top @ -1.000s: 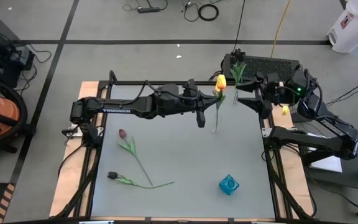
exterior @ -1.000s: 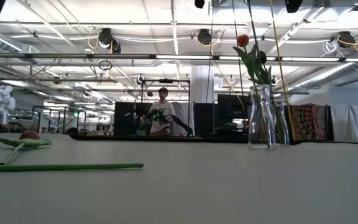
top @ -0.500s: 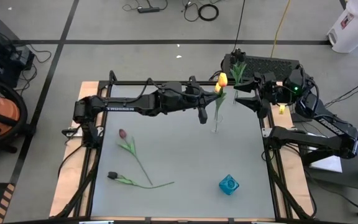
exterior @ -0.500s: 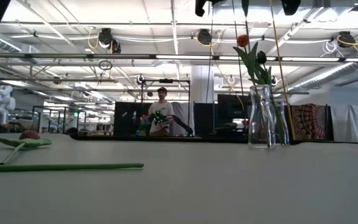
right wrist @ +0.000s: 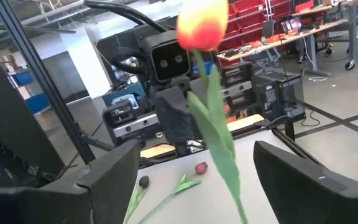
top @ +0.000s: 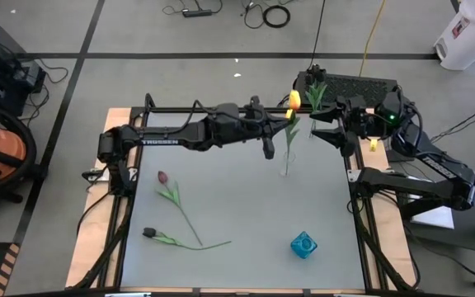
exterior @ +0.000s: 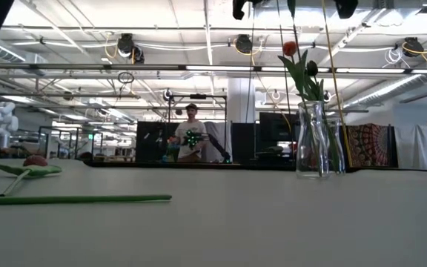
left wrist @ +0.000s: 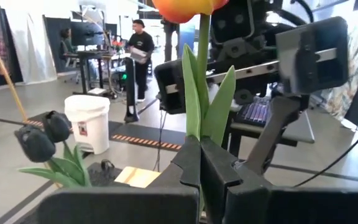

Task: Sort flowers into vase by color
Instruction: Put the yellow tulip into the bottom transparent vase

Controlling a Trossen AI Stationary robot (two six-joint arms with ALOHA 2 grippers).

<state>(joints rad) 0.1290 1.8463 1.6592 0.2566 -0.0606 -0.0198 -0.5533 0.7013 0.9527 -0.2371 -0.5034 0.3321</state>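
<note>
Near edge of table (top: 246,272): blue vase (top: 303,244) is sitting toward the right, and a dark tulip (top: 149,233) is lying at left w/ its stem running right. Just beyond it a pink tulip (top: 162,176) is lying flat, stem angling toward the dark one's. Mid-table, L gripper (left wrist: 199,163) is pinching a yellow tulip (top: 293,104) by the stem, fingers pressed together on it, holding it upright w/ bloom at the far right part of the table. R gripper (right wrist: 191,180) is facing it from the right edge, fingers spread wide, the tulip stem standing in front of them, not touched. At the far right, two glass vases are holding a red tulip (exterior: 290,48) and a dark one among leaves. Beyond the table, a person (exterior: 190,133) is standing in the room.
</note>
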